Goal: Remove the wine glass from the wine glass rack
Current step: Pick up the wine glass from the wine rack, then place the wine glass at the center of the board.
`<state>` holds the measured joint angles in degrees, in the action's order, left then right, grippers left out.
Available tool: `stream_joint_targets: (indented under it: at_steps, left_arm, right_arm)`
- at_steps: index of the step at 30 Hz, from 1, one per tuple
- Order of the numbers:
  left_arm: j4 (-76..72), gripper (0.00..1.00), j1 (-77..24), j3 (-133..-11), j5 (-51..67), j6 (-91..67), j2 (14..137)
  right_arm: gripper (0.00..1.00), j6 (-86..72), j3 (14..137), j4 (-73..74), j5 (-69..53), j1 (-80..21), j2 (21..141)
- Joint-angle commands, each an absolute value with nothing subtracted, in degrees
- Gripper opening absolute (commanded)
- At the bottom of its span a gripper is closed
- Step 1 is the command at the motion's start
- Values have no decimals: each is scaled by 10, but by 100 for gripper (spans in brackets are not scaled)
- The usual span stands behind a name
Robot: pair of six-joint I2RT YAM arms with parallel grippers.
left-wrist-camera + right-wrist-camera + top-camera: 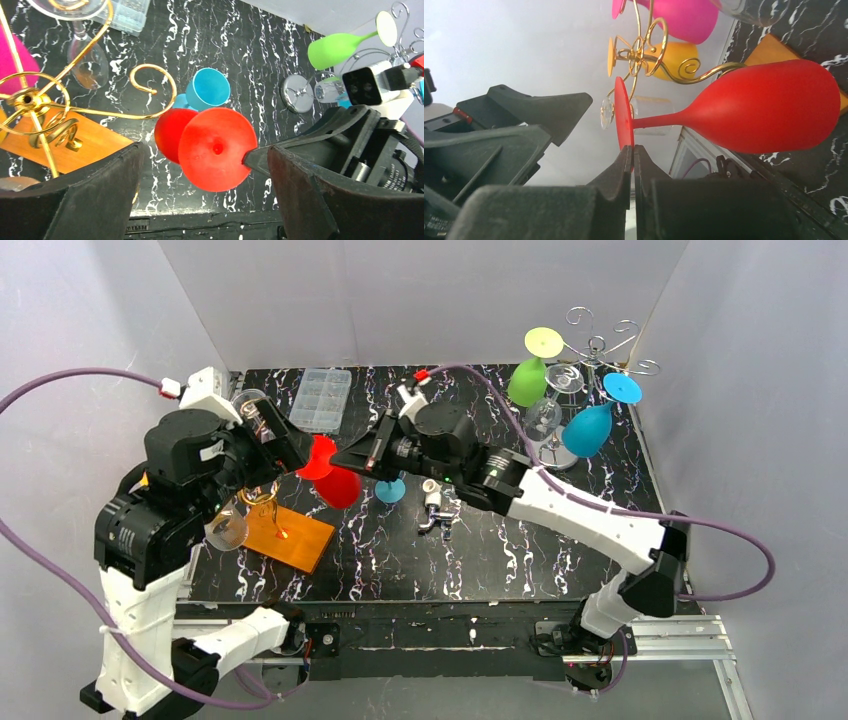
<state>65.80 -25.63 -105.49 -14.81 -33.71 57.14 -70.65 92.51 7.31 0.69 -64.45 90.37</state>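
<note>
Top external view: the black marbled table (500, 560) was seen boxed in by white walls (80, 320) at the left, back and right of the frame. The left arm was crowded against the left wall. Bare tabletop was left at lower centre. A second, silver rack (600, 345) with a green glass (527, 380) and a blue glass (590, 427) filled the upper right corner. A clear plastic box (322, 398) was set near the back edge.

The red wine glass (335, 480) was held above the table at centre left, upside down, just right of the gold rack (262, 495) on its wooden base (295, 538). A teal cup (390, 490) was seen below and to its right.

In the right wrist view the right gripper (633, 150) was clenched on the thin rim of the glass's foot, with the stem and bowl (769, 112) stretched towards the right of the frame. The gold rack (639, 50) was seen at upper centre, behind the glass.

In the left wrist view the left gripper's fingers (75, 200) were spread wide and grasped nothing. The red foot (217, 148) was framed between them, with a gap at either side. The rack's nearest gold curl (152, 80) was left apart from the glass, at its upper left.
</note>
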Motion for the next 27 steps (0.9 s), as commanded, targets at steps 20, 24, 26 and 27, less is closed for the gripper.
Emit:
stream_joint_targets:
  at_steps: [20,24,26,27]
  left_arm:
    - [533,61,-258,-1199,170,-460,801]
    - [514,57,-252,-1197,194,-477,815]
    - [497,56,-238,-1193,222,-494,820]
    - [487,55,-234,-1190,237,-503,824]
  right_arm:
    - [1,-713,887,22,-271,-344,772]
    - [1,-728,877,-8,-299,-318,770]
    - [1,-737,870,-27,-309,-308,766]
    - [1,-741,868,-34,-313,-304,765]
